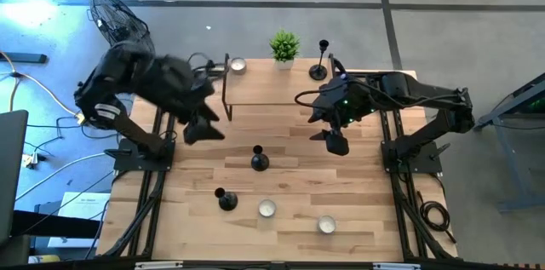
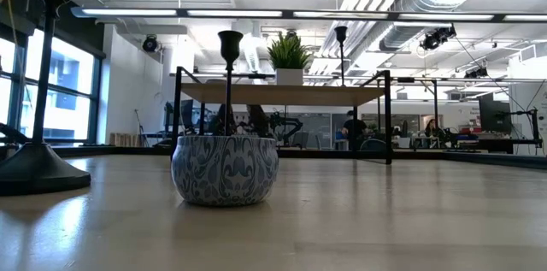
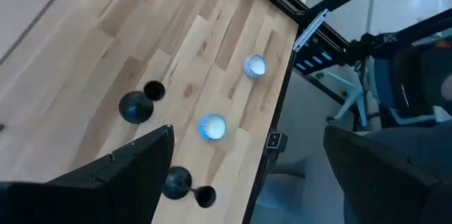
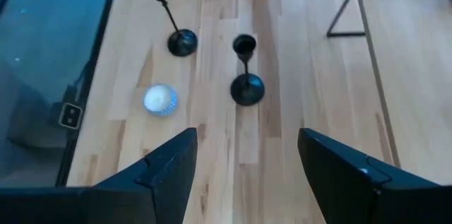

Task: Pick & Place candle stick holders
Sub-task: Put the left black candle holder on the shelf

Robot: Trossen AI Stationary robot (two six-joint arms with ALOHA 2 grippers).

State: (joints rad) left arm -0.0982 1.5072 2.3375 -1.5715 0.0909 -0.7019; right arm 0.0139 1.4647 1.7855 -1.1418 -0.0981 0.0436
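Note:
Two black candle stick holders stand upright on their round bases on the wooden table: one near the middle [image 1: 260, 161] [image 4: 246, 75], one nearer the front [image 1: 226, 199] [image 4: 173, 19]. A third [image 1: 319, 70] stands on the low shelf [image 1: 272, 93] at the back. My left gripper [image 1: 204, 125] [image 3: 247, 174] hangs open above the table's left part, clear of everything. My right gripper [image 1: 335, 138] [image 4: 247, 160] hangs open above the right part, nothing between its fingers.
Two white tealights [image 1: 266, 209] [image 1: 326, 224] sit near the front edge, and a third [image 1: 238, 65] on the shelf's left end. A small green potted plant [image 1: 283, 47] stands at the back of the shelf. Bare wood lies between the grippers.

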